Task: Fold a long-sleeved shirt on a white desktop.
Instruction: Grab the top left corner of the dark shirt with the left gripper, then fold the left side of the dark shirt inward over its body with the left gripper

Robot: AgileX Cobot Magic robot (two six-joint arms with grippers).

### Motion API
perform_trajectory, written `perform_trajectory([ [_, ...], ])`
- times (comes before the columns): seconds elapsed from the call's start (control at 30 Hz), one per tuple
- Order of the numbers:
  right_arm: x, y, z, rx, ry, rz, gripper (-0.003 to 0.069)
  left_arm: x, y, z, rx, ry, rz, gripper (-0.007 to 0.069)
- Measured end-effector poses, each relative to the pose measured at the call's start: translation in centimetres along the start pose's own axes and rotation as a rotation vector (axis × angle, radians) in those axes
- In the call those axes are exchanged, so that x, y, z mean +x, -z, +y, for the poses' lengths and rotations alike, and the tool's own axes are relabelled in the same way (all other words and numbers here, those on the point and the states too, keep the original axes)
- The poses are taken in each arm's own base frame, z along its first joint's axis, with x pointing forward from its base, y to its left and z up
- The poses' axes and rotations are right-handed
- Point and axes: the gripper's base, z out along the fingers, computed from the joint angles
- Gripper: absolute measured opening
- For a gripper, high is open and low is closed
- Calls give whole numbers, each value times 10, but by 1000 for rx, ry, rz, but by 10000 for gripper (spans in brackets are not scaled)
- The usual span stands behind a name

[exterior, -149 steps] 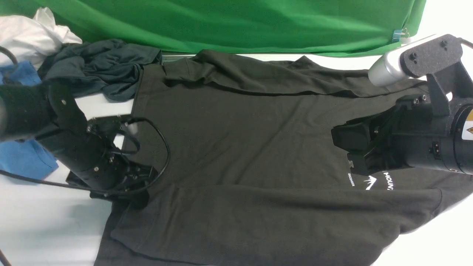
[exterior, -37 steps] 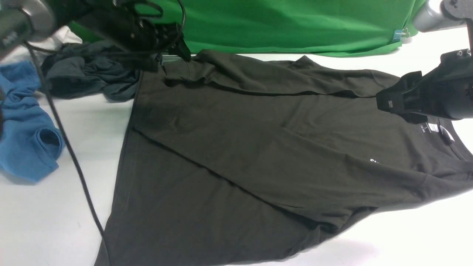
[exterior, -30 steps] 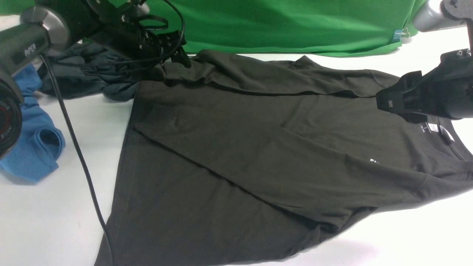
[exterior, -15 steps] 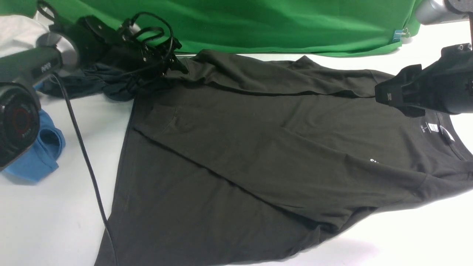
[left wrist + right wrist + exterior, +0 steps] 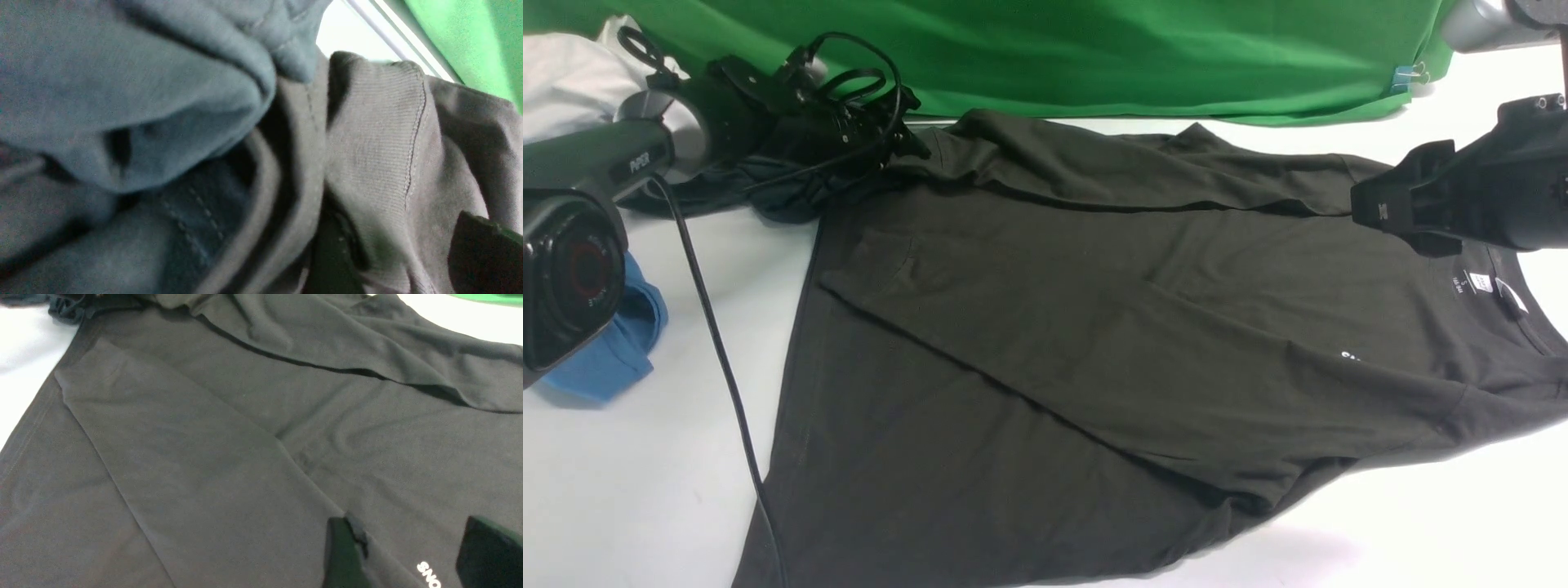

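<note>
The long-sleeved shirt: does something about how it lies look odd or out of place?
Yes. The long-sleeved shirt is not clear of the crumpled slate-grey garment: its far-left cuff lies bunched against that garment. The far sleeve is rumpled along the back edge, and the near sleeve crosses the body at a slant.

Bright even light; white desktop overexposed; soft shadow under long-sleeved shirt; left wrist view blurred.
</note>
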Motion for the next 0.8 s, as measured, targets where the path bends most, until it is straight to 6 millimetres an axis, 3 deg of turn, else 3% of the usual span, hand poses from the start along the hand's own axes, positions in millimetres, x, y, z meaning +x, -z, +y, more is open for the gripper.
perform_trajectory([
  [0.1, 0, 0, 0, 0, 0, -1, 394, 0, 0, 0, 0, -8, -3, 287],
  [0.23, 0, 0, 0, 0, 0, -2, 395, -1, 0, 0, 1, -11, -6, 104],
  [0.3, 0, 0, 0, 0, 0, -2, 395, -1, 0, 0, 1, -14, -6, 55],
  [0.57, 0, 0, 0, -1, -1, -2, 395, -1, 7, -7, 19, -77, 13, 39],
  [0.8, 1, 0, 0, -1, -1, 13, 395, -19, 62, -44, 20, -281, -35, 39],
])
